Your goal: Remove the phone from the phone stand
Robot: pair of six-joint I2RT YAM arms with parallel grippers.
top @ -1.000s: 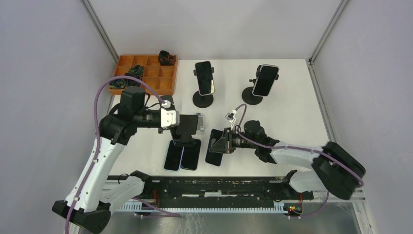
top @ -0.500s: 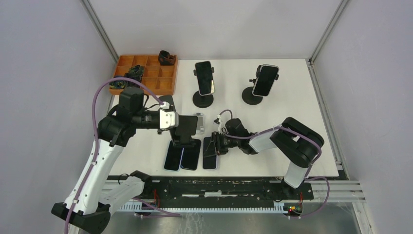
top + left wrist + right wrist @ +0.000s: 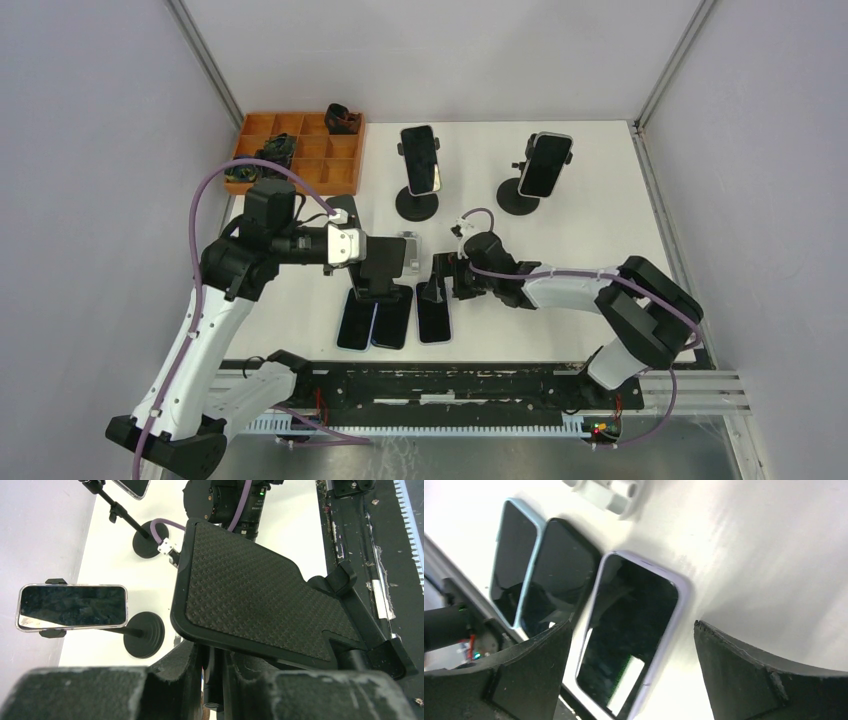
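Note:
A lavender-edged phone (image 3: 629,630) (image 3: 433,312) lies flat on the table near the front edge, beside two other flat phones (image 3: 392,320) (image 3: 352,325). My right gripper (image 3: 441,284) (image 3: 633,626) hovers just over it, open, its fingers wide on either side and touching nothing. An empty black phone stand (image 3: 250,600) (image 3: 381,268) shows its textured cradle, with my left gripper (image 3: 220,667) (image 3: 372,262) shut on its stem. At the back, two more stands each carry a phone (image 3: 421,160) (image 3: 546,165).
An orange compartment tray (image 3: 262,150) with dark items sits at the back left. A small white block (image 3: 408,245) (image 3: 609,495) lies just behind the flat phones. The black rail (image 3: 450,385) runs along the table's front edge.
My right gripper opened and let go of the lavender phone, which went from tilted in its jaws to flat beside the other two. The left arm stayed still.

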